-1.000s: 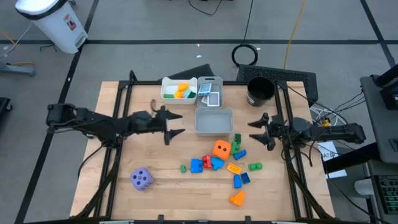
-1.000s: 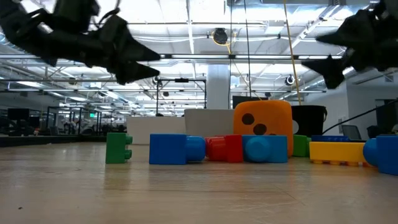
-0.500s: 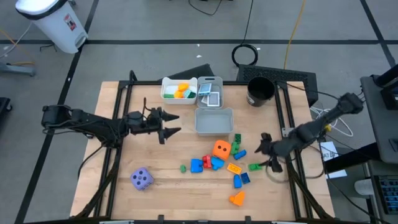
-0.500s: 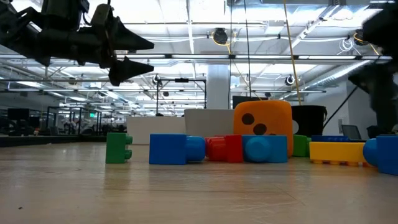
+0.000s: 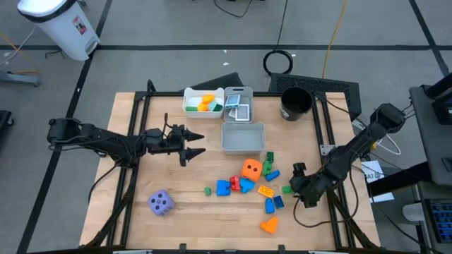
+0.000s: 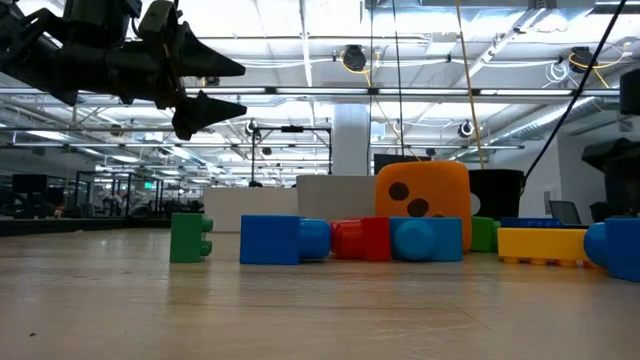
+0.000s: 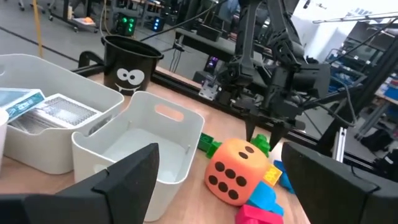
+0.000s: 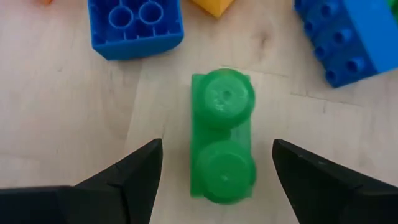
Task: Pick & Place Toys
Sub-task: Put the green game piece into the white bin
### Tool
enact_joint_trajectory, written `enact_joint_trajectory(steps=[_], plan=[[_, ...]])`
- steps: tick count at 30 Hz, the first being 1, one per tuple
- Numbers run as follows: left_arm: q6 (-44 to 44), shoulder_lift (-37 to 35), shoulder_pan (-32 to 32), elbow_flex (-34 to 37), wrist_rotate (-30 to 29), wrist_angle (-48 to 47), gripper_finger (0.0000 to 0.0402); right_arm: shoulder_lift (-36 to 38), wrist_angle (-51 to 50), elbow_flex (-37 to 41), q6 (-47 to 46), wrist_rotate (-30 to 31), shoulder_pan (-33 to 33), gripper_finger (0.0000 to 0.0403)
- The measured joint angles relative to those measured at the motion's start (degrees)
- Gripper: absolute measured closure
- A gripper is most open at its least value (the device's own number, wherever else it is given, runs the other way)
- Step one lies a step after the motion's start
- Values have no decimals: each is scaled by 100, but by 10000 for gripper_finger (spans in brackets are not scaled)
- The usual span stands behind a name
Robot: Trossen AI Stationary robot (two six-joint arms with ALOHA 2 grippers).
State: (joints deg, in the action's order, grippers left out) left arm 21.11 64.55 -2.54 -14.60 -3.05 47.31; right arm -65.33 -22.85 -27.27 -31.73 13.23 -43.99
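Wooden bench [image 5: 183, 212] in an open lab hall, grey floor around it, a black cup [image 5: 295, 103] at the far right corner. Three bins sit near the middle of the far edge: a white bin [image 5: 191, 101] already holding yellow, orange and green blocks, a grey bin [image 5: 239, 92] beside it holding white picture cards [image 5: 239, 107], and a second grey bin [image 5: 242, 138] just in front, which looks empty in the left wrist view.

So sorting looks started but mostly undone. Still loose on the bench: the orange die [image 5: 251, 168] with a cluster around it toward the right side, including a red block [image 5: 235, 183], blue blocks [image 5: 223, 187], a yellow block [image 5: 265, 190], a small green block [image 5: 208, 190] and an orange piece [image 5: 269, 225] near the front edge. The purple die [image 5: 161, 203] lies alone, well apart toward the front left.

The right gripper [image 5: 301, 185] is low over the right side of the bench, fingers spread and empty; in its wrist view a green two-stud block [image 8: 222, 144] lies flat between the two fingers, not yet pinched. Likely the next pick, a grasp about to close.

The left gripper [image 5: 192, 142] hangs above the bench left of the empty grey bin, jaws apart, carrying nothing, pointing toward the bins and the orange die.

Judgement: a small share is binned, both dice and roughly a dozen blocks are left.
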Motion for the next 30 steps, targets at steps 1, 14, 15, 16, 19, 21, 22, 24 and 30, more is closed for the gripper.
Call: enact_joint_trajectory(steps=[1,14,15,16,19,21,22,24,30], plan=[[1,0,1,-1,-1,0,57,-82,33,0,65,1,0,124],[3,2,1,-1,-302,4,57,-99,-39,-11,224,-158,13,301],[26,2,1,-1,-302,4,57,-34,-92,-18,289,-168,14,316],[51,2,1,-1,-302,4,57,46,-124,-47,356,-256,23,318],[147,2,1,-1,-304,11,57,313,11,-311,694,-271,14,318],[259,4,1,-1,-306,13,57,467,87,-473,1102,-35,9,318],[350,4,1,-1,-306,13,57,524,166,-531,1386,222,13,318],[489,4,3,-1,-306,17,57,619,637,-625,2047,850,17,318],[102,355,295,-359,-315,13,57,543,2673,-638,3443,1501,693,318]])
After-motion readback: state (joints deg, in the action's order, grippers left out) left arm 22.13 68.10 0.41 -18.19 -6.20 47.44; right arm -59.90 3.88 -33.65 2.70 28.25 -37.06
